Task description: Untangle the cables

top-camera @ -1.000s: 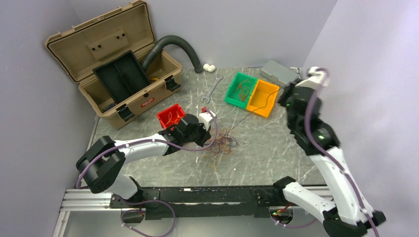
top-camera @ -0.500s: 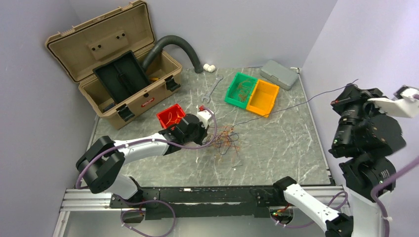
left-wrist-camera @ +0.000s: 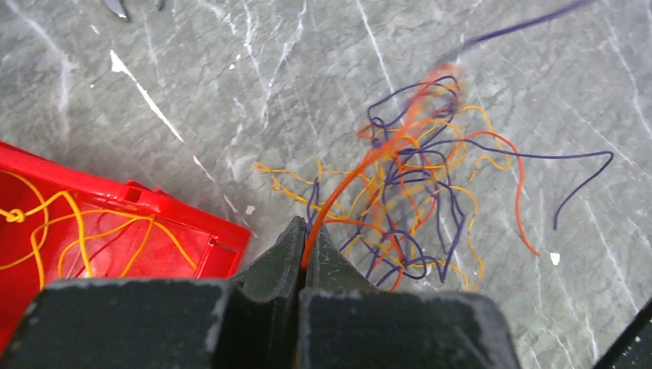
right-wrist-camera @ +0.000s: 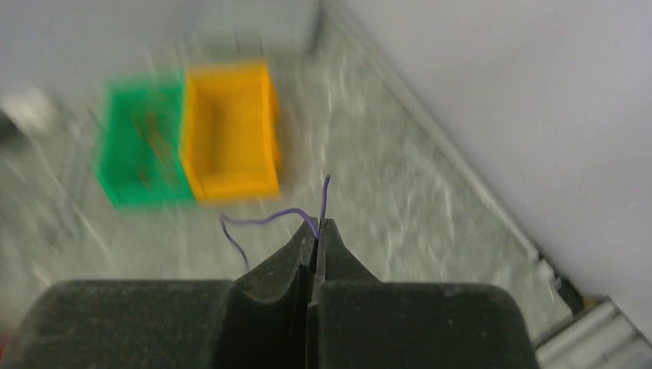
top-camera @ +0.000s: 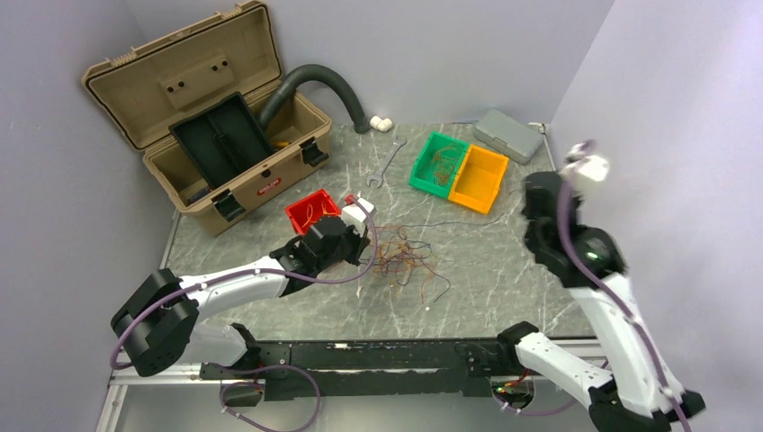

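The cables (top-camera: pixel 407 256) lie as a loose tangle of orange, yellow and purple strands (left-wrist-camera: pixel 415 192) in the middle of the table. My left gripper (left-wrist-camera: pixel 307 231) is shut on one orange cable (left-wrist-camera: pixel 361 165) that runs from the jaws into the tangle; in the top view this gripper (top-camera: pixel 364 241) sits just left of the pile. My right gripper (right-wrist-camera: pixel 317 227) is shut on a thin purple cable (right-wrist-camera: pixel 269 217), held above the table's right side (top-camera: pixel 533 191), still running into the tangle. Its view is blurred.
A red bin (top-camera: pixel 310 211) with yellow strands is beside my left gripper. Green (top-camera: pixel 439 162) and orange (top-camera: pixel 479 177) bins stand at the back right, with a grey box (top-camera: pixel 508 135) behind them. An open tan toolbox (top-camera: pixel 207 117), dark hose (top-camera: pixel 328 81) and wrench (top-camera: pixel 385 166) are at the back left.
The right arm swung out high to the right with the purple cable, then came partway back, still high. The left gripper drew back leftward; the tangle spread wider.
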Controlling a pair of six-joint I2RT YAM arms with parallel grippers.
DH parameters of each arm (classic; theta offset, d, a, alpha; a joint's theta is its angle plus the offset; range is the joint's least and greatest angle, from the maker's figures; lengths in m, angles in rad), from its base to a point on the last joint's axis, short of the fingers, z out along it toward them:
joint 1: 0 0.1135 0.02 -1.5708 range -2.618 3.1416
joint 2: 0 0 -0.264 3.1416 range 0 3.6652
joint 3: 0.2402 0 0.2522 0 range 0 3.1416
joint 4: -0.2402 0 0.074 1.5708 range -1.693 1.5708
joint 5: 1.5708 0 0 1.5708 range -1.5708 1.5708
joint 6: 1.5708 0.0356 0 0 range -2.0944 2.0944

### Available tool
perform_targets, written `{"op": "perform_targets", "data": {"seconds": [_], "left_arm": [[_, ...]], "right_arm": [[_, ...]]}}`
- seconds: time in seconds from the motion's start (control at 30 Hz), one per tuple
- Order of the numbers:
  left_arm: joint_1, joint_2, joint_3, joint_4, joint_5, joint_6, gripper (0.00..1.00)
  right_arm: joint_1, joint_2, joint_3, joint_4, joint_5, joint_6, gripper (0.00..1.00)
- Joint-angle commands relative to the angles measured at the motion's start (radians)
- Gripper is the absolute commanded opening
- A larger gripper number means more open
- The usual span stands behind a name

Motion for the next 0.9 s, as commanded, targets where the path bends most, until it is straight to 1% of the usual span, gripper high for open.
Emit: {"op": "perform_targets", "data": {"seconds": [0.0, 0.03, 0.07, 0.1, 0.13, 0.17, 0.2, 0.27, 0.33, 0.43, 0.47, 0.57, 0.7, 0.87], "left_arm": [[-0.002, -0.005, 0.014, 0.062, 0.07, 0.027, 0.0], [-0.002, -0.006, 0.016, 0.06, 0.072, 0.027, 0.0], [-0.002, -0.005, 0.014, 0.062, 0.075, 0.027, 0.0], [-0.002, -0.005, 0.011, 0.067, 0.08, 0.028, 0.0], [-0.002, -0.006, 0.01, 0.071, 0.084, 0.027, 0.0], [-0.003, -0.004, 0.01, 0.072, 0.09, 0.026, 0.0], [-0.003, -0.001, 0.012, 0.072, 0.094, 0.026, 0.0], [-0.002, 0.006, 0.018, 0.064, 0.096, 0.026, 0.0], [-0.003, 0.009, 0.021, 0.059, 0.095, 0.028, 0.0], [-0.002, 0.011, 0.026, 0.052, 0.087, 0.034, 0.0], [-0.002, 0.013, 0.027, 0.051, 0.088, 0.035, 0.0], [-0.002, 0.011, 0.025, 0.055, 0.09, 0.039, 0.0], [-0.003, 0.011, 0.029, 0.048, 0.088, 0.041, 0.0], [-0.003, 0.017, 0.026, 0.058, 0.089, 0.039, 0.0]], "right_arm": [[-0.014, 0.001, -0.358, -0.076, -0.297, 0.204, 0.0], [-0.023, -0.02, -0.413, -0.044, -0.323, 0.22, 0.0], [-0.032, -0.039, -0.453, -0.006, -0.345, 0.223, 0.06], [-0.042, -0.05, -0.484, 0.026, -0.381, 0.212, 0.32], [-0.05, -0.059, -0.503, 0.096, -0.433, 0.167, 0.63], [-0.053, -0.061, -0.517, 0.128, -0.503, 0.112, 0.78], [-0.053, -0.056, -0.524, 0.177, -0.569, 0.055, 0.82], [-0.052, -0.029, -0.529, 0.268, -0.722, -0.091, 0.83], [-0.05, -0.005, -0.537, 0.35, -0.863, -0.178, 0.83], [-0.047, 0.017, -0.576, 0.495, -1.083, -0.265, 0.83], [-0.045, 0.025, -0.587, 0.542, -1.123, -0.277, 0.83], [-0.039, 0.078, -0.604, 0.649, -1.208, -0.304, 0.83], [-0.016, 0.183, -0.58, 0.718, -1.303, -0.316, 0.78], [0.035, 0.266, -0.595, 0.794, -1.281, -0.314, 0.66]]}}
